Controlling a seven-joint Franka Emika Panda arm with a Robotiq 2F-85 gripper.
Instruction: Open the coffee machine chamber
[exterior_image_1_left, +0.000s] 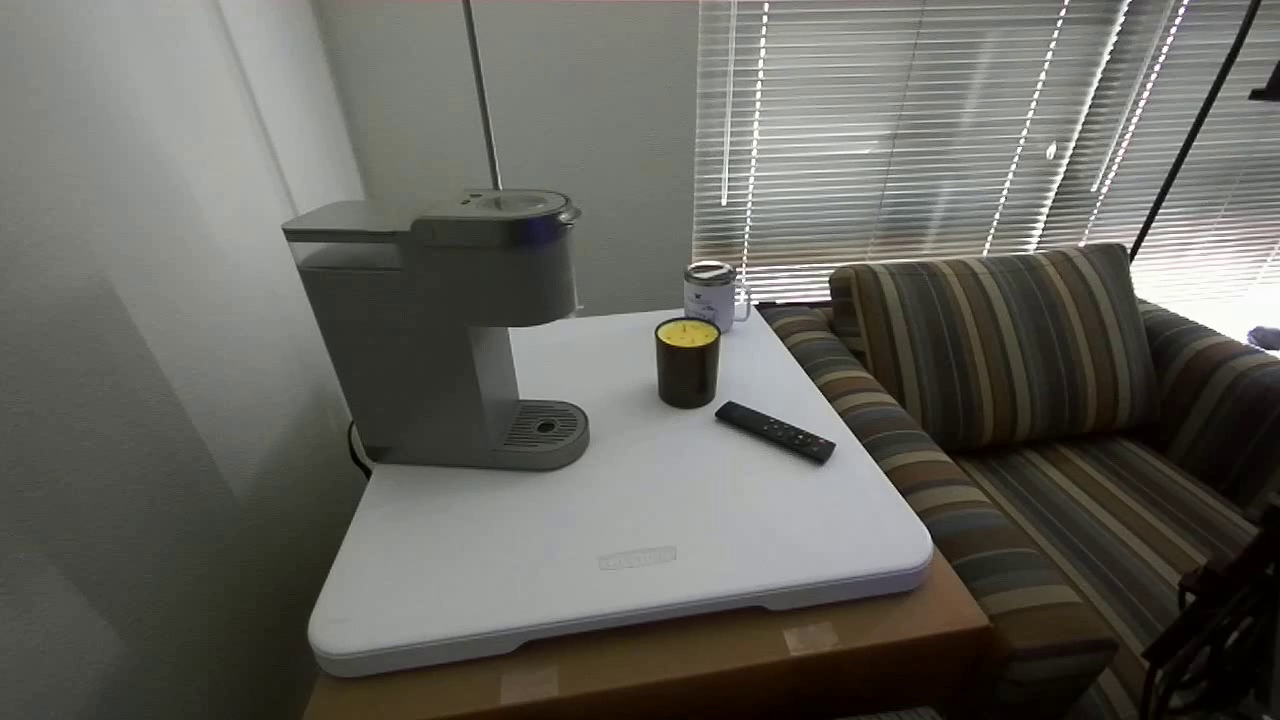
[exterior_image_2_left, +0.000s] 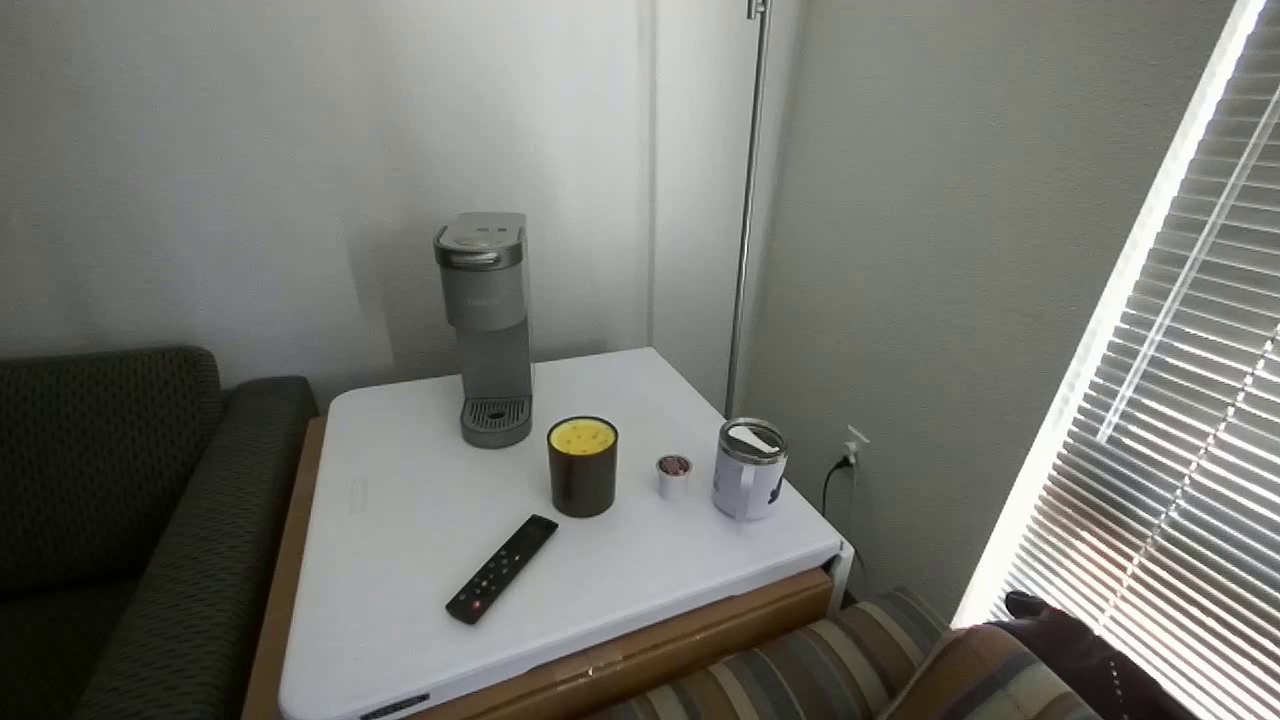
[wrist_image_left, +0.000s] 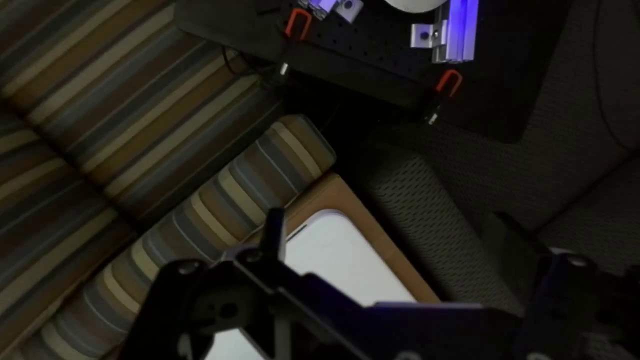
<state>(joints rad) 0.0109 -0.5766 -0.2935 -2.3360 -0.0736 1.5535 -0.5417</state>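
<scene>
Gaping wide, empty hand (wrist_image_left: 388, 216), away from the coffee machine (exterior_image_1_left: 430, 345), chamber (exterior_image_1_left: 505, 262) closed

In an exterior view, with the white plastic tabletop (exterior_image_1_left: 500, 560) as dial, free passage runs from four to seven o'clock. The boxy matte-gray plastic coffee machine (exterior_image_1_left: 430, 350) obstructs ten; the dark, yellow-topped cylindrical can (exterior_image_1_left: 687, 372) and pale lidded mug (exterior_image_1_left: 706, 302) block one; the slim black remote (exterior_image_1_left: 774, 432), three.

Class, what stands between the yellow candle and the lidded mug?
A small coffee pod stands between the yellow candle and the lidded mug, apart from both, in an exterior view.
</scene>
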